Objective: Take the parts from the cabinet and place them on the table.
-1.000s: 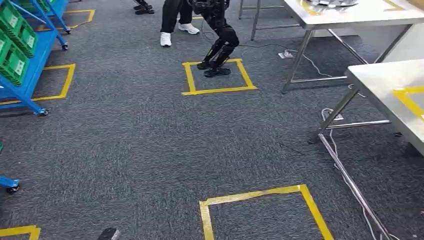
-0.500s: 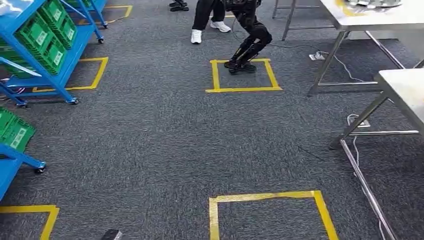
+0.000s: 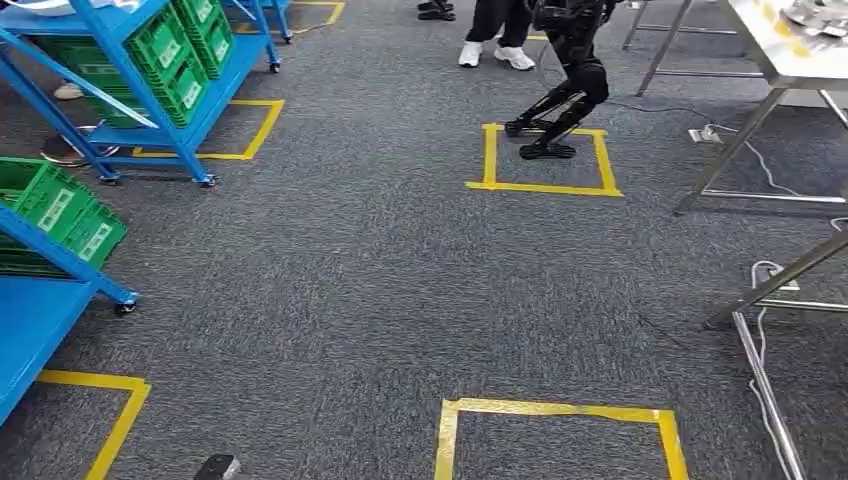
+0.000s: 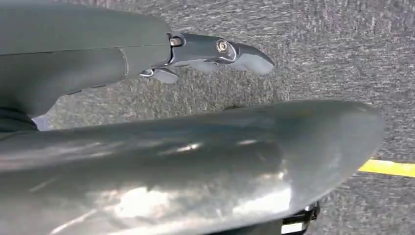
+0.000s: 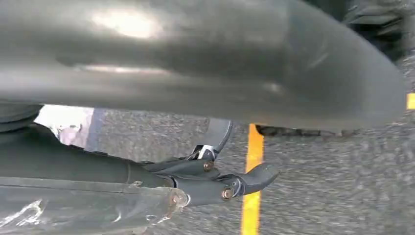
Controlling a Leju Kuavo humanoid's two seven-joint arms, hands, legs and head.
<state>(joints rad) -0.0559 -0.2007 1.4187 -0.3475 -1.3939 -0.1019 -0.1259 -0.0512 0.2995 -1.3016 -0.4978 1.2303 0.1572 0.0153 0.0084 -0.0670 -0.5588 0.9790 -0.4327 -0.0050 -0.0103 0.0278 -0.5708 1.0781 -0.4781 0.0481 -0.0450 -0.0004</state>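
Camera shift: since the earlier frames the whole head view slides rightward across the floor, which reads as the robot turning left, not as things moving; the blue racks now show much more on the left.
Cabinet: the nearer blue rack (image 3: 45,300) stands at near left, a second blue rack (image 3: 150,80) further back on the left; both carry green bins (image 3: 60,210).
Parts: presumably inside those bins; from here I cannot make them out.
Tabletop: the white tabletop (image 3: 775,45) sits at far right, well apart from the racks.
Left robot hand (image 4: 215,54): hangs over the carpet with fingers stretched out straight, nothing in it.
Right robot hand (image 5: 215,178): also hangs over the carpet near a yellow tape line (image 5: 252,166), fingers extended and empty.
Key relation: the nearer rack lies to the left and ahead of the robot, so the left arm is judged the closer one; its shelves run lengthwise away from the near left edge.
Bystanders: another black robot (image 3: 565,85) stands in a taped square, a person's white shoes (image 3: 495,55) just behind it.
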